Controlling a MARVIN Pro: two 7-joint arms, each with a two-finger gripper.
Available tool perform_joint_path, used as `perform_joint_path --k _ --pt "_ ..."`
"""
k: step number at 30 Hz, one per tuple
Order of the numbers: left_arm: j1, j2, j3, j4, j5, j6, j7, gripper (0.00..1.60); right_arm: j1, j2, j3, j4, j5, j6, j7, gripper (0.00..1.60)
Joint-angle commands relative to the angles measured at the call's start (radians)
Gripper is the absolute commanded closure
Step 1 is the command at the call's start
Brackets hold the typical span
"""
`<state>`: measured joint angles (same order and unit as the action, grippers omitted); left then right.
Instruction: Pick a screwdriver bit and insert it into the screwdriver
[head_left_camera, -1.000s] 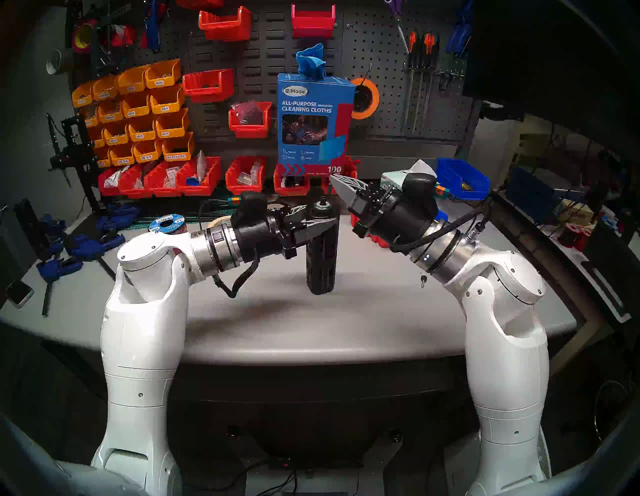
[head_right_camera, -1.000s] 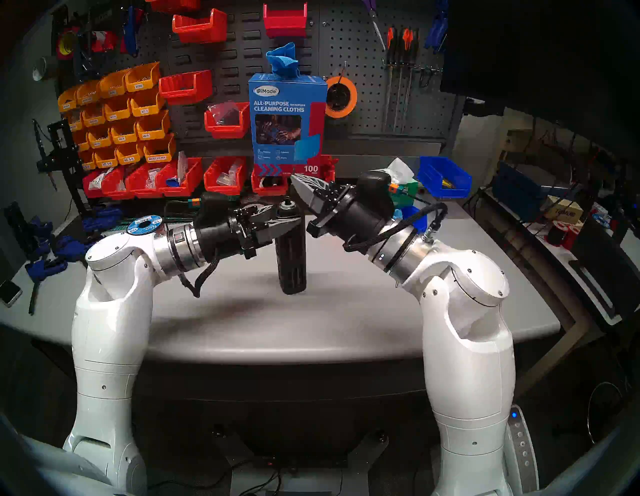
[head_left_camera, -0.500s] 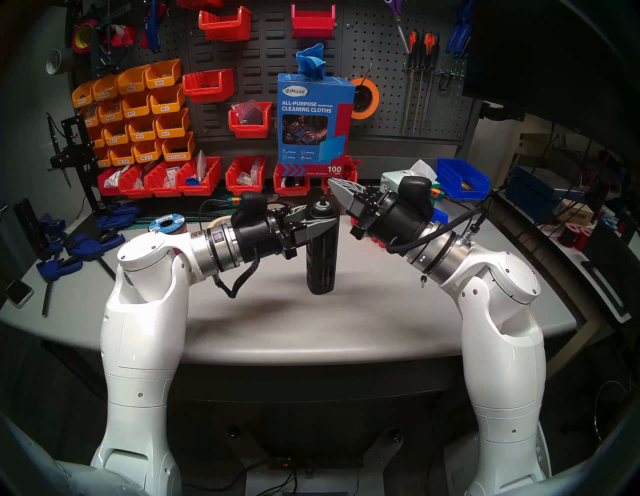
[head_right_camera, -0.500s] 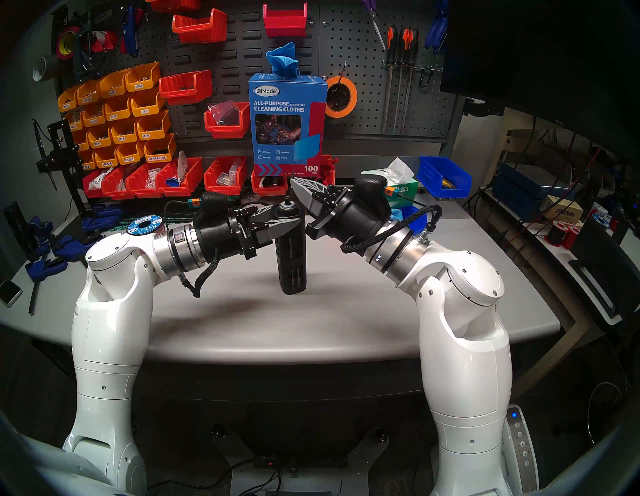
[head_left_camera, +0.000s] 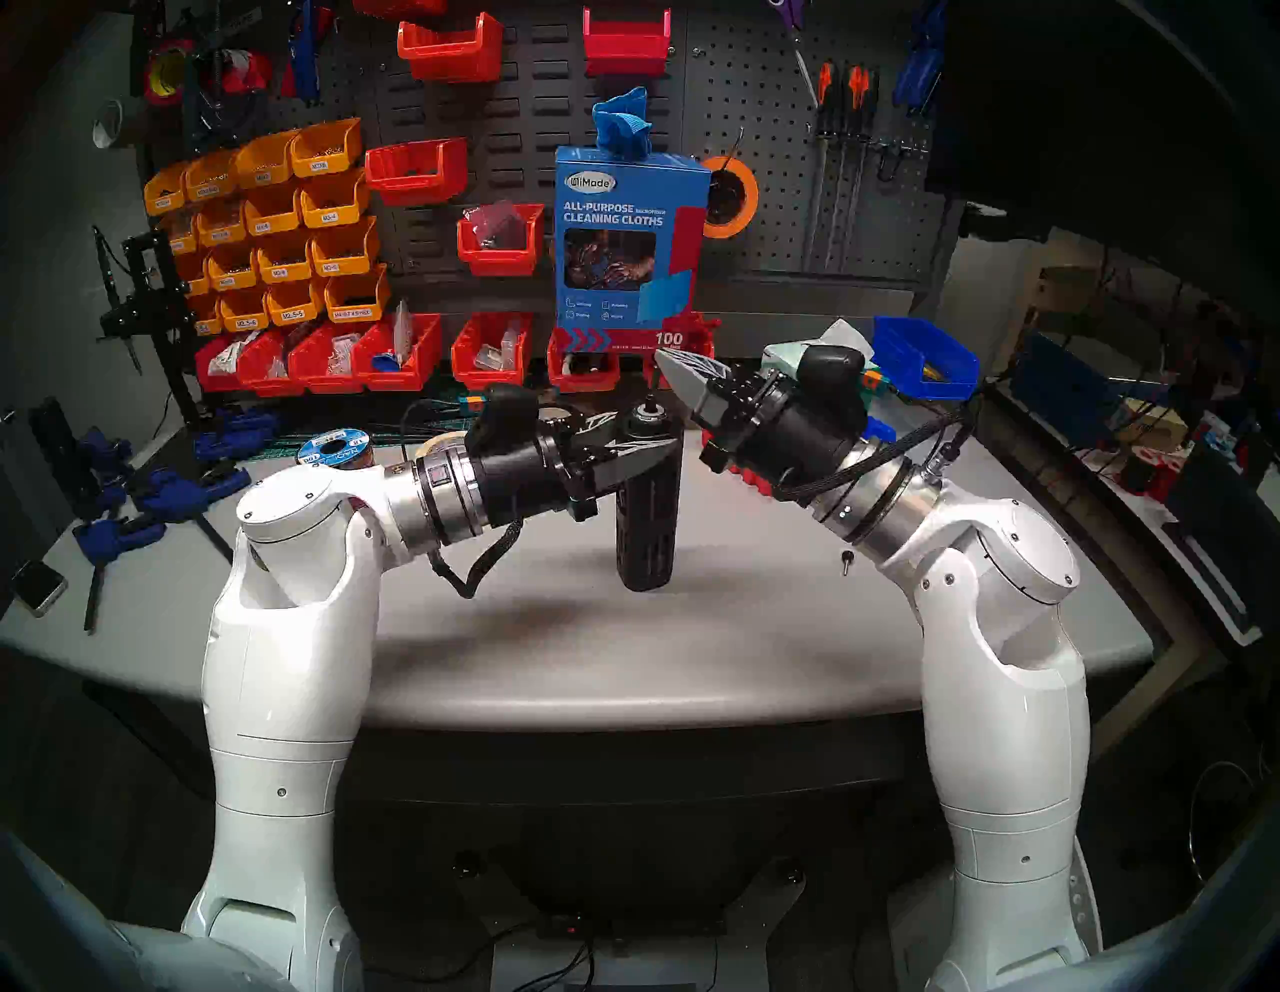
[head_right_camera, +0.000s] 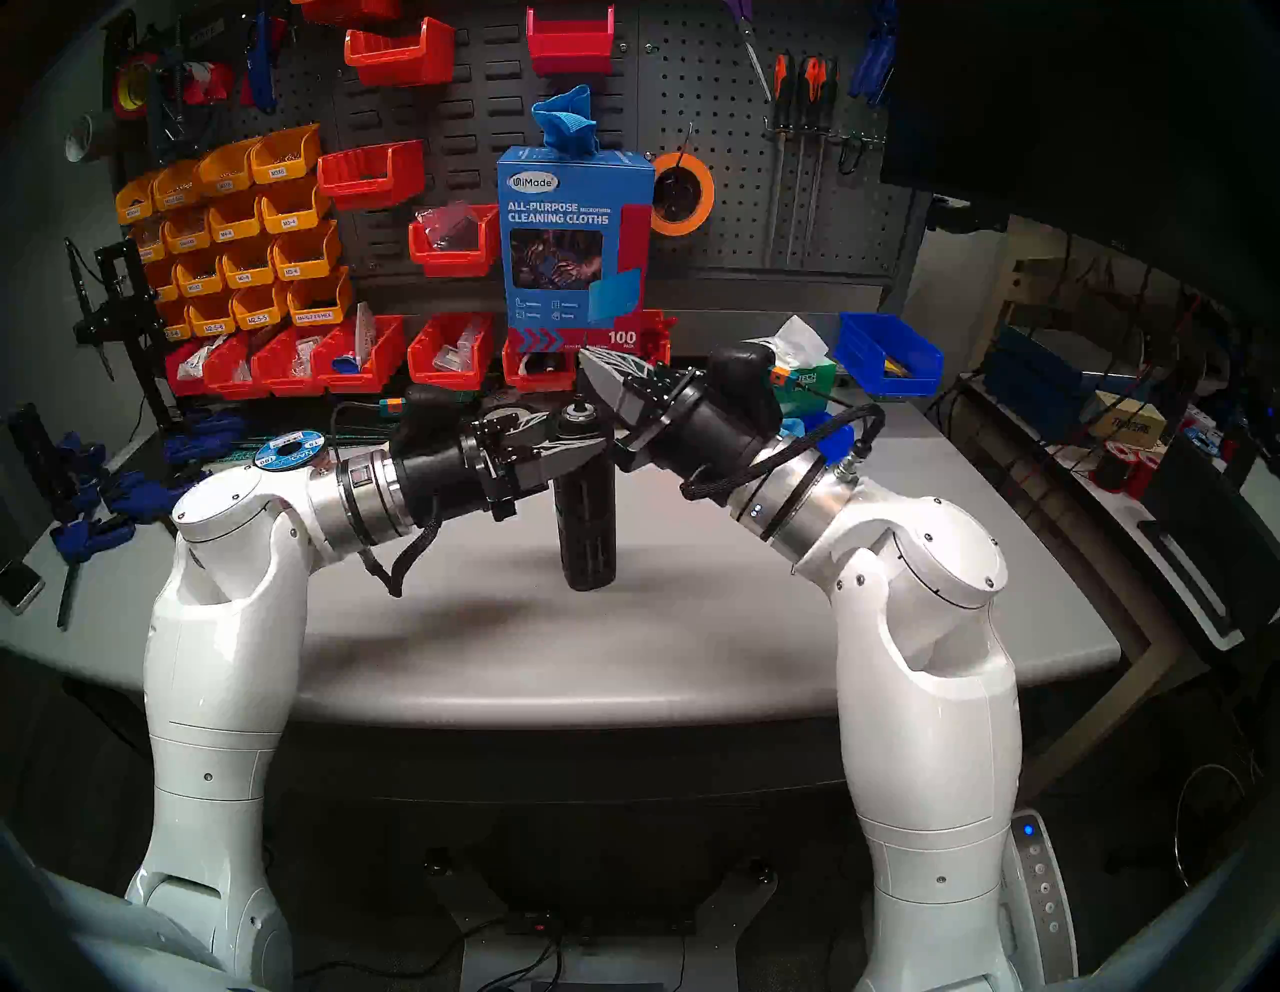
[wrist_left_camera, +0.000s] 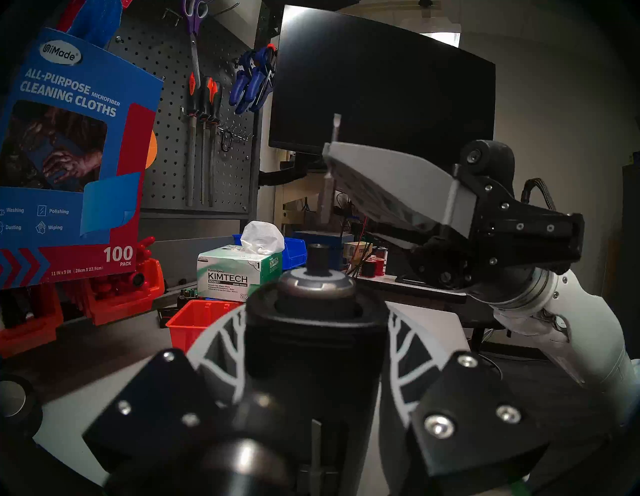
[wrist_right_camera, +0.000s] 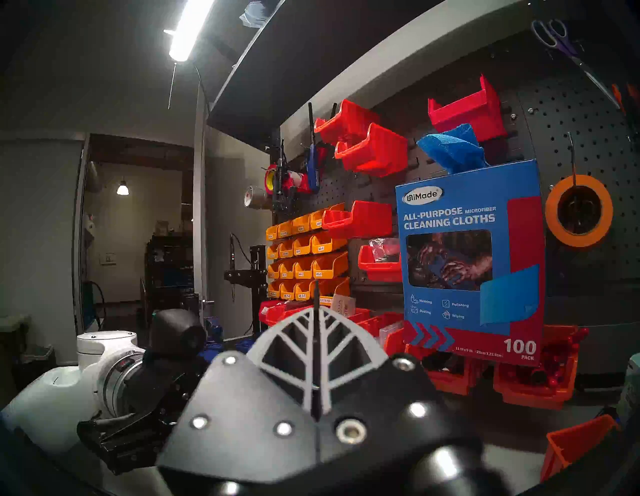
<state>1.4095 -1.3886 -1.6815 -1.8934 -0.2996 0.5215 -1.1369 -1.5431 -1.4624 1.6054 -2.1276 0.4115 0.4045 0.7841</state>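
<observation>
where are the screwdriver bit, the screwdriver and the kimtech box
screwdriver bit (wrist_left_camera: 326, 202), left wrist view, lower shaft below the right gripper's tips
screwdriver (head_left_camera: 645, 526), head left view, slotted body below the left gripper
kimtech box (wrist_left_camera: 230, 277), left wrist view, printed front face

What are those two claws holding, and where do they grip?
Left gripper clamps the screwdriver just below its top; right gripper pinches the screwdriver bit near its middle.

Left gripper (head_right_camera: 578, 443) clamps upright screwdriver (head_right_camera: 587, 512); right gripper (head_right_camera: 589, 364) pinched, above-right.
</observation>
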Motion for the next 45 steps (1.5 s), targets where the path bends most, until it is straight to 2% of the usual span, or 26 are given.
perform_joint_path --k 1,29,45 --pt "0.020 0.003 0.011 0.000 0.009 0.008 0.002 1.60 0.019 0.003 0.001 -0.025 0.001 -0.004 0.006 1.60" --pt "0.025 0.007 0.005 -0.001 0.004 0.007 0.002 1.60 -0.009 0.012 0.004 -0.037 -0.013 0.004 0.008 1.60" --pt "0.029 0.015 0.006 -0.003 -0.002 0.009 -0.004 1.60 0.010 0.007 0.005 -0.029 -0.011 0.002 0.001 1.60"
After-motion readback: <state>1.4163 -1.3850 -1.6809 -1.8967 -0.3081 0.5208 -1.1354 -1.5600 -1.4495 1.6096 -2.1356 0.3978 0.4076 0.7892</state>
